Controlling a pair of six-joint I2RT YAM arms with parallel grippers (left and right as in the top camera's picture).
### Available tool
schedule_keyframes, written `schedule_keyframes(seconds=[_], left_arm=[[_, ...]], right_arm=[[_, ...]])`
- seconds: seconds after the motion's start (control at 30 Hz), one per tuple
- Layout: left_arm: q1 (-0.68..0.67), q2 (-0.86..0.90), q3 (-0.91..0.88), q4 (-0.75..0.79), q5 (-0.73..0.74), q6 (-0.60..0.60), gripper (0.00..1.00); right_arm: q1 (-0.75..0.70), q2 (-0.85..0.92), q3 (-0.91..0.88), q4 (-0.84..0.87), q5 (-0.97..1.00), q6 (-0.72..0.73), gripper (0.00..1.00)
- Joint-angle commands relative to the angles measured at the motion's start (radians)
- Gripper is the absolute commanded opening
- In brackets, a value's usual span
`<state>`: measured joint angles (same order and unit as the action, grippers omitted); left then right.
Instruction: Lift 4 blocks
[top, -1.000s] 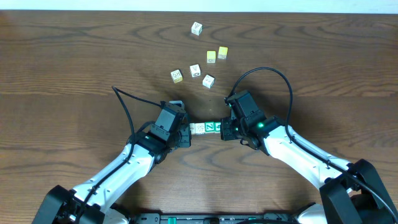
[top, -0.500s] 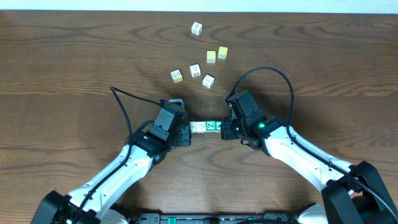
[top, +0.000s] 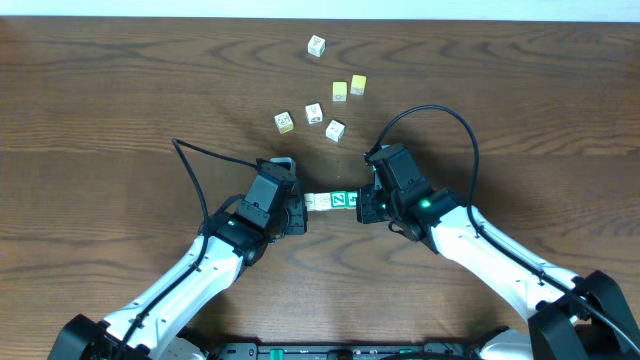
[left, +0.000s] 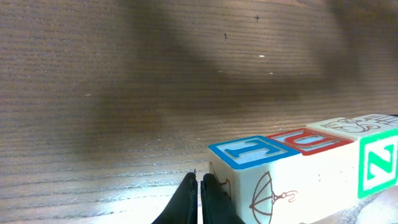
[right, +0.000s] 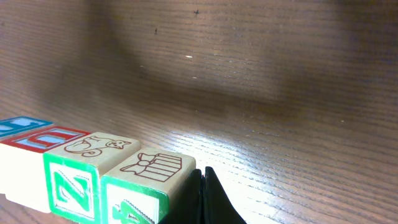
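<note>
Four alphabet blocks (top: 335, 202) form one tight row between my two grippers at the table's middle. In the left wrist view the blue-edged block (left: 252, 152) is nearest, then a red-edged one (left: 308, 140), then the green "N" block (left: 376, 165). My left gripper (left: 199, 186) is shut, its closed tips pressed against the blue-edged block's end face. In the right wrist view my right gripper (right: 202, 180) is shut too, pushing on the green block with a gift drawing (right: 152, 168). Neither gripper holds anything between its fingers. Whether the row touches the table I cannot tell.
Loose cubes lie farther back: a white one (top: 316, 45), two yellow ones (top: 340, 90) (top: 358, 84), and three pale ones (top: 284, 121) (top: 314, 113) (top: 335, 130). A black cable (top: 440, 120) arcs over the right arm; another (top: 195, 170) trails from the left arm.
Both grippers have risen slightly. The left arm's cable has swung a little to the left.
</note>
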<state>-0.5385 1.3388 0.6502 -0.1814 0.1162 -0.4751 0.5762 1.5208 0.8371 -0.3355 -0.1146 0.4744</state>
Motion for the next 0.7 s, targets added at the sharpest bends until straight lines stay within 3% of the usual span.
schedule_keyframes(seconds=[0.0, 0.67], left_arm=[[-0.036, -0.029, 0.08, 0.035, 0.187, -0.013, 0.07], [-0.036, -0.055, 0.089, 0.009, 0.186, -0.012, 0.07]], right_arm=[[0.061, -0.025, 0.054, 0.024, -0.268, 0.0, 0.01], [0.072, -0.025, 0.074, 0.002, -0.267, 0.0, 0.01]])
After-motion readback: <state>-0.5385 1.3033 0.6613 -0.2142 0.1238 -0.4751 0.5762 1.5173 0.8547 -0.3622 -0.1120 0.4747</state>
